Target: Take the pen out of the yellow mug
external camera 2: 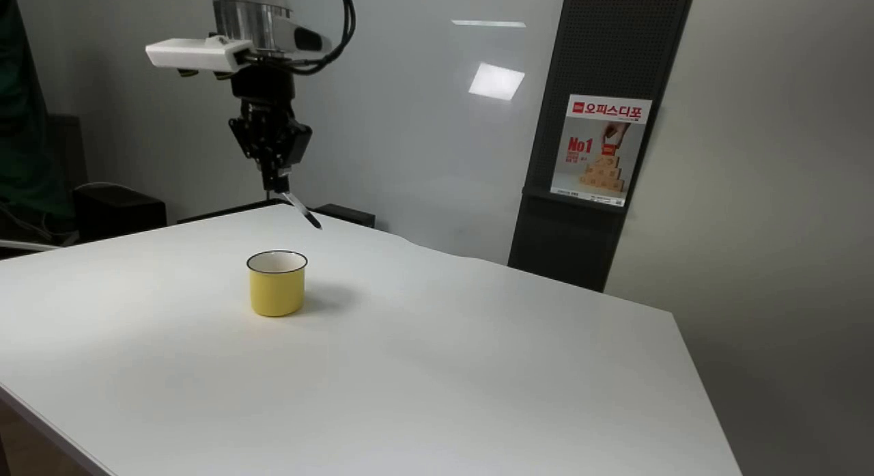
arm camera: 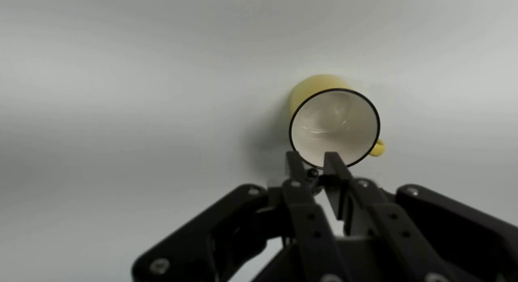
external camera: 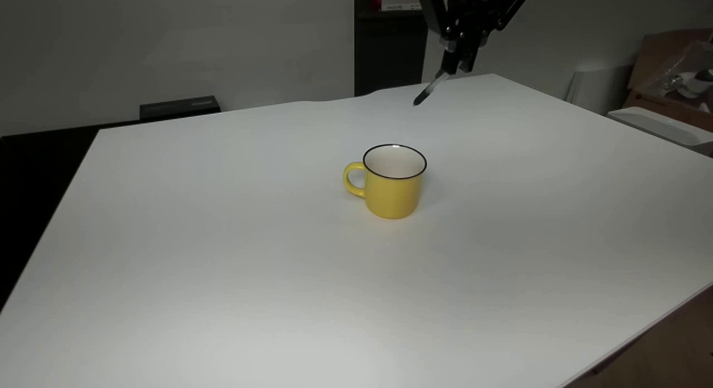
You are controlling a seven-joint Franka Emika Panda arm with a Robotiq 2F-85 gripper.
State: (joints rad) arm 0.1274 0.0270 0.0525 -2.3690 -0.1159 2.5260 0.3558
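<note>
The yellow mug (external camera: pixel 392 197) stands upright on the white table, also in an exterior view (external camera 2: pixel 276 295). In the wrist view the mug (arm camera: pixel 309 90) shows a bare white inside and its handle at the right. My gripper (external camera: pixel 459 65) is shut on the pen (external camera: pixel 431 89), high above the table and clear of the mug. In an exterior view the gripper (external camera 2: pixel 276 186) holds the pen (external camera 2: pixel 302 210) tilted, dark end down, pale part near the fingers. In the wrist view the pen's dark end (arm camera: pixel 312 172) shows between the fingertips (arm camera: pixel 312 162); the rest is mostly hidden.
The white table (external camera: pixel 223 265) has a wavy back edge by the wall. A dark box (external camera: pixel 181 107) lies behind it. A white tray (external camera: pixel 663 125) and a cardboard box (external camera: pixel 657 93) stand beyond the edge. A dark panel with a poster (external camera 2: pixel 601 151) stands behind.
</note>
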